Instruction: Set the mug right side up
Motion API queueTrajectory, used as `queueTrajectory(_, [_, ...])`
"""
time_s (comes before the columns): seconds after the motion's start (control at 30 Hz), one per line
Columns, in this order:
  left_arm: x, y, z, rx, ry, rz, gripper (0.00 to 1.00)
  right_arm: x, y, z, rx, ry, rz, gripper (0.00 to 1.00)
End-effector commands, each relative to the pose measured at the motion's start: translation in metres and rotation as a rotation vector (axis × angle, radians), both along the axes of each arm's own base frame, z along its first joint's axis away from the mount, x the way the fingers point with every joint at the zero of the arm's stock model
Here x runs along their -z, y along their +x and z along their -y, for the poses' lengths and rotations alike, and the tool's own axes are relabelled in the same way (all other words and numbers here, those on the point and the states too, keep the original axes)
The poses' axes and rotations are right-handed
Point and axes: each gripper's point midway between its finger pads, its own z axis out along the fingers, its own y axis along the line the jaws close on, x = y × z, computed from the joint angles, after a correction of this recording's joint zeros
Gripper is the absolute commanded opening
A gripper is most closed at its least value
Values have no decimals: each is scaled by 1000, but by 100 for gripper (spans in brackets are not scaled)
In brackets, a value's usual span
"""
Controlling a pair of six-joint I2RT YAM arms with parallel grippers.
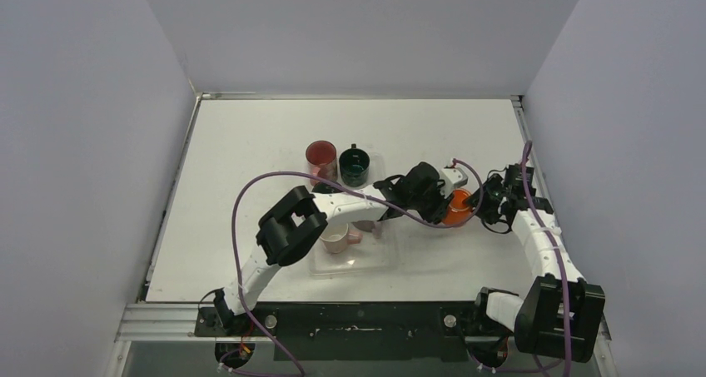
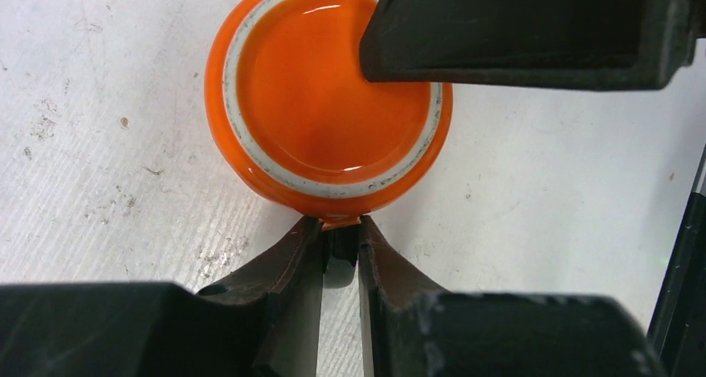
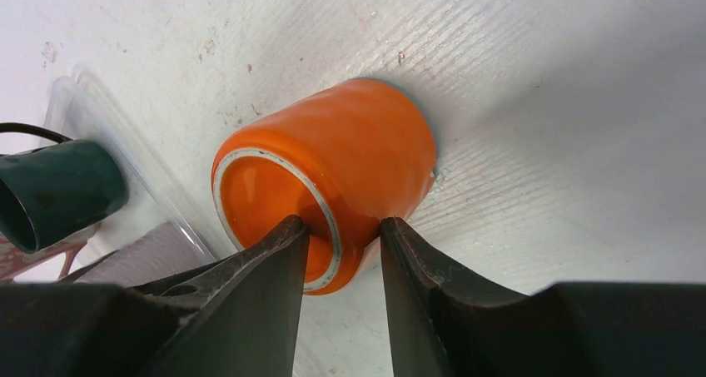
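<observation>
Left wrist view showed the left gripper closed almost completely, its two fingertips nipping a small orange tab at the near edge of the orange mug; that tab looked like the mug's handle, though only its top showed. The mug was turned on its side over the white table directly ahead of those fingertips, with its glossy base and pale foot ring facing the left gripper. Beyond the mug, on the far right of the left gripper, a dark block of the other arm overlapped the base.

From the right wrist camera, the right gripper had its jaws partly apart and set astride the mug's bottom edge. One finger lay over the base and the other ran along the outer wall. Whether the pads were pressing on the mug could not be told. Off to the left of this gripper sat a dark green mug on a clear plastic tray.

Seen from the top external camera, the orange mug sat between the two grippers, the left one on its left and the right one on its right. Behind the left gripper's wrist, the tray also carried a red mug and a pale pink mug
</observation>
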Motion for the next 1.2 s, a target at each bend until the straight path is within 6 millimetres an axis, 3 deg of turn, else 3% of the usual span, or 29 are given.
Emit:
queueTrajectory(0.0, [-26, 8, 3, -5, -84, 29, 0, -17, 13, 1, 25, 33, 39, 39])
queueTrajectory(0.17, [-50, 25, -11, -67, -140, 1, 0, -43, 34, -6, 23, 124, 119, 64])
queueTrajectory(0.33, [-79, 48, -29, -148, -226, -80, 0, -70, 55, -12, 4, 175, 186, 79])
queueTrajectory(0.47, [-103, 73, -42, -264, -296, -141, 0, -80, 61, -21, -9, 243, 222, 83])
queueTrajectory(0.67, [-140, 87, -43, -329, -472, -262, 0, -88, 60, -42, -45, 378, 280, 85])
queueTrajectory(0.93, [-155, 107, -46, -449, -650, -518, 0, -67, 43, -66, -1, 570, 283, 83])
queueTrajectory(1.17, [-179, 119, -53, -555, -881, -755, 0, -80, 47, -81, 11, 703, 392, 82])
